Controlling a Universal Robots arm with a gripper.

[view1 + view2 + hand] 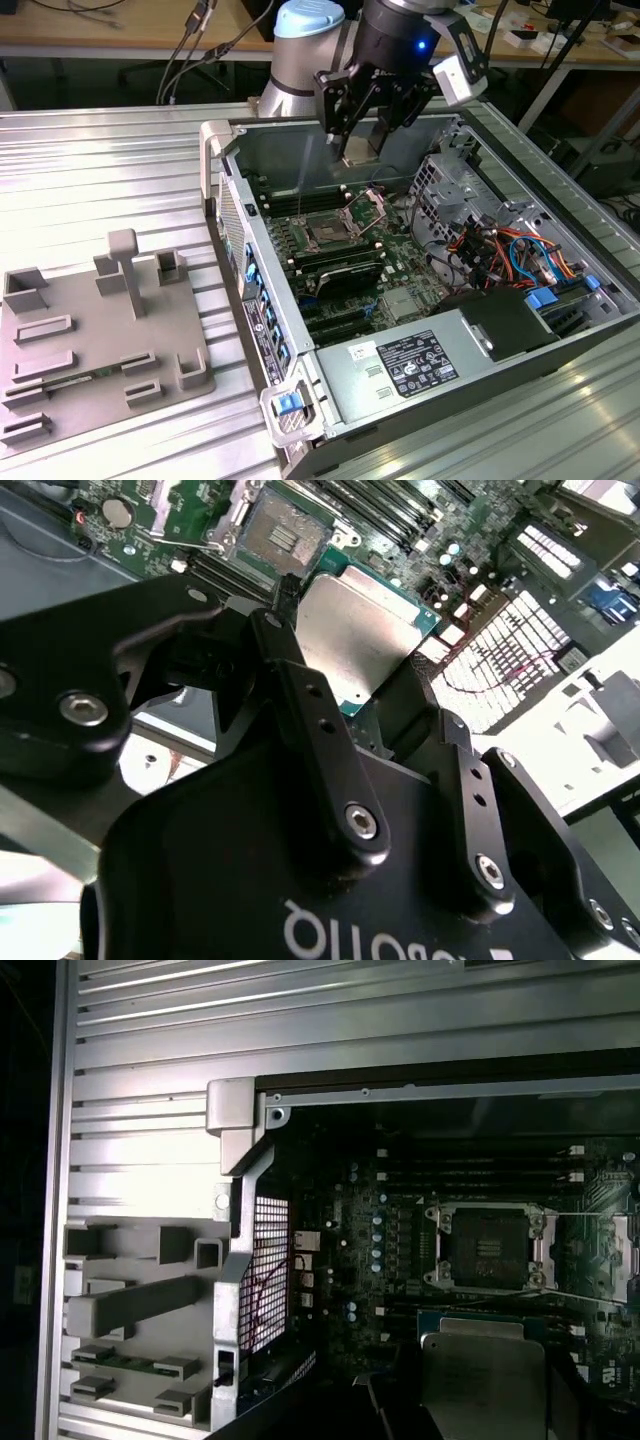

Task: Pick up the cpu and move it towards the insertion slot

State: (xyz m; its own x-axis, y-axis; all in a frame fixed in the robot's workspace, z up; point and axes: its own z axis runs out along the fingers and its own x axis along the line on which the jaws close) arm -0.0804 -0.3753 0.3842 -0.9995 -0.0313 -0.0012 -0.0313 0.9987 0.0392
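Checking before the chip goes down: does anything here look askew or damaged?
Nothing stands out. The gripper holds the cpu by its edges above the board, and the insertion slot sits uncovered with its plate swung up.

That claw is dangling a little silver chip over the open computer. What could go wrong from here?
The black pincer grips the thin square silvery chip by its edges alone, so it might slip and drop onto the green circuit board. The square metal-framed socket sits off to one side of the chip, with its hinged plate raised beside it; a careless approach could clip that plate.
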